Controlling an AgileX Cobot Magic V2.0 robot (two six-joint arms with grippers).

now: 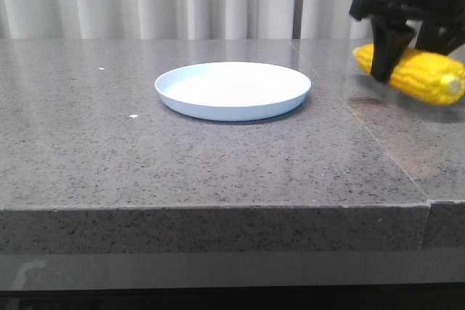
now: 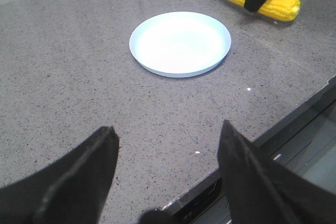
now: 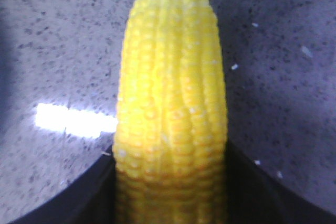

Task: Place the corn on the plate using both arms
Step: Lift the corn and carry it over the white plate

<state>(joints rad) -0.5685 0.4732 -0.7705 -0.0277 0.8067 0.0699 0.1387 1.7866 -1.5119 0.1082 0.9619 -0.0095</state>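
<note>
Corn: the corn [image 1: 421,74] is a bright yellow cob, held above the grey stone tabletop [image 1: 218,157] at the robot's right, well apart from the plate; its pale stub end points toward the table's right edge, the tapered tip toward the plate.
Grip: the right gripper [image 1: 389,52] is clamped on the cob, one dark finger crossing its near side roughly mid-length; in the right wrist view the cob [image 3: 170,114] sits squarely between the two fingers.
Lift: the cob seems to hang clear of the stone, though from the front I cannot be sure of the gap.
Plate: the pale blue plate [image 1: 232,91] lies flat near the table's middle, nothing on it.
Left arm: the left gripper [image 2: 168,177] hovers high over the table's near side with fingers spread wide, holding nothing, facing the plate [image 2: 180,43].
Step in hand: carrying the cob across to the plate.
Doing it well: keep the cob level, cross the low rim with clearance, centre it lengthwise over the plate, lower until it rests, then release so it doesn't roll.
</note>
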